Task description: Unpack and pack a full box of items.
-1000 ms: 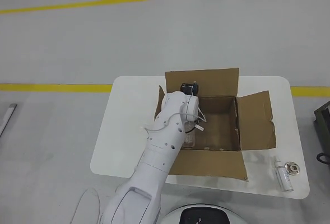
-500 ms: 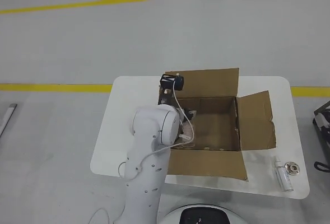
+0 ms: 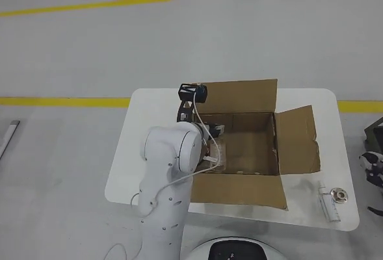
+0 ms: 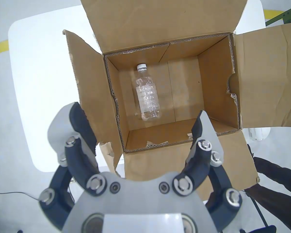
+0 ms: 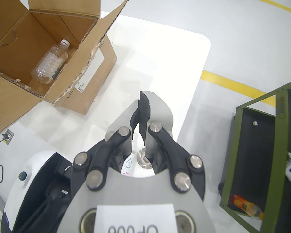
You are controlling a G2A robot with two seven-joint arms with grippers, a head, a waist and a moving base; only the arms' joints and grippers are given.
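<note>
An open cardboard box (image 3: 298, 140) stands in the middle of the white table (image 3: 145, 143). A clear plastic bottle (image 4: 147, 93) with a white cap lies on its side on the box floor, against the left wall. My left gripper (image 4: 140, 127) hangs open above the box (image 4: 213, 78), near its left edge, with nothing between its fingers. My right gripper (image 5: 142, 105) is shut and empty, off the table's right end. From there the box (image 5: 92, 78) and the bottle (image 5: 51, 61) lie farther off.
A small white bottle (image 3: 328, 203) and a round metal piece (image 3: 338, 193) lie at the table's near right corner. A green-framed crate (image 5: 278, 112) stands on the floor to the right, with an orange item (image 5: 245, 206) in it. Yellow lines cross the floor.
My left arm has lifted out of the box and drawn back toward its far left corner. The bottle stays on the box floor. The right arm came down and turned at the right edge.
</note>
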